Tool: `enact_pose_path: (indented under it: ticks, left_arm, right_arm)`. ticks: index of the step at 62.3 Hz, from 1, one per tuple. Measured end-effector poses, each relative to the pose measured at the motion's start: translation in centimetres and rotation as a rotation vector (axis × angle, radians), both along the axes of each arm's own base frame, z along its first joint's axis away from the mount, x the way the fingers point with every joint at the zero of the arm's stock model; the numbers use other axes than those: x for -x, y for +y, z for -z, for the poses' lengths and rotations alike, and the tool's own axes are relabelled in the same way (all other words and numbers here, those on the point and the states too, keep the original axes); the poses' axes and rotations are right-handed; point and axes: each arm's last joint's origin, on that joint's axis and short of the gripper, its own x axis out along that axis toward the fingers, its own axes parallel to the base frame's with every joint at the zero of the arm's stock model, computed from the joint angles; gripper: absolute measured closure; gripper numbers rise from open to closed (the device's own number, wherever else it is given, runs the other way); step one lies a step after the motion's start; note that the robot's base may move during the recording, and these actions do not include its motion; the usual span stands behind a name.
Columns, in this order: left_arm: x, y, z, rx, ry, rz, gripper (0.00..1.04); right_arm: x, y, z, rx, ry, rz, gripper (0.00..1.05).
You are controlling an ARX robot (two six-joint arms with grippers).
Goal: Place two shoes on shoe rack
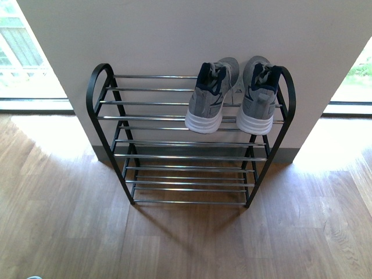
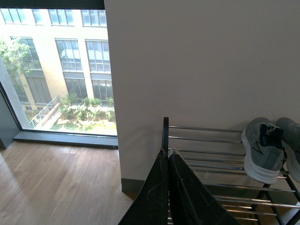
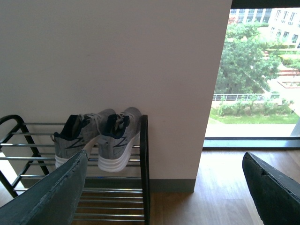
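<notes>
- wooden floor (image 1: pixel 186 244) fills the near part of the front view, and neither arm shows; beyond it the shoe rack (image 1: pixel 103 107) stands against the wall (image 1: pixel 174 35).
- the left sneaker (image 1: pixel 212 96) and right sneaker (image 1: pixel 258 93) sit side by side at the right end of the top tier.
- each shoe's long axis runs across the chrome bars (image 1: pixel 157 90), toe toward the wall, white heel toward the robot and hanging past the front bar.
- left wrist view: the left gripper (image 2: pixel 168 152) has its dark fingers pressed together on nothing, with the rack behind.
- right wrist view: the right gripper (image 3: pixel 164 157) is spread wide and empty (the sneakers lie beyond it).
- placing looks finished; what's left likely calls only for keeping both arms clear of those overhanging heels.
</notes>
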Motion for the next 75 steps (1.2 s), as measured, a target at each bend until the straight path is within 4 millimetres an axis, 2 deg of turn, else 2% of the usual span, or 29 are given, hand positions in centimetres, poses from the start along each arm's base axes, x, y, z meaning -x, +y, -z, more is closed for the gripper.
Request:
enact_pose_path:
  ticks: [19, 28, 38, 46, 53, 67, 70, 75]
  left_arm:
    - [0.6, 0.0, 0.0, 0.000, -0.001, 0.000, 1.04]
    - [1.7, 0.0, 0.4, 0.000, 0.014, 0.000, 1.04]
    - [1.7, 0.0, 0.4, 0.000, 0.017, -0.001, 1.03]
    - [1.7, 0.0, 0.4, 0.000, 0.017, -0.001, 0.82]
    - [1.7, 0.0, 0.4, 0.000, 0.017, 0.000, 0.53]
    - [1.7, 0.0, 0.4, 0.000, 0.017, -0.001, 0.14]
    - [1.7, 0.0, 0.4, 0.000, 0.017, -0.001, 0.08]
    - [1.7, 0.0, 0.4, -0.002, 0.017, 0.000, 0.10]
  right_arm:
    - [0.0, 0.0, 0.0, 0.000, 0.000, 0.000, 0.09]
    - [0.0, 0.0, 0.0, 0.000, 0.000, 0.000, 0.09]
    - [0.0, 0.0, 0.0, 0.000, 0.000, 0.000, 0.09]
    - [0.0, 0.0, 0.0, 0.000, 0.000, 0.000, 0.09]
    - [0.0, 0.0, 0.0, 0.000, 0.001, 0.002, 0.09]
    - [0.0, 0.0, 0.0, 0.000, 0.000, 0.002, 0.09]
    - [0.0, 0.0, 0.0, 0.000, 0.001, 0.002, 0.09]
    - [0.0, 0.0, 0.0, 0.000, 0.001, 0.002, 0.09]
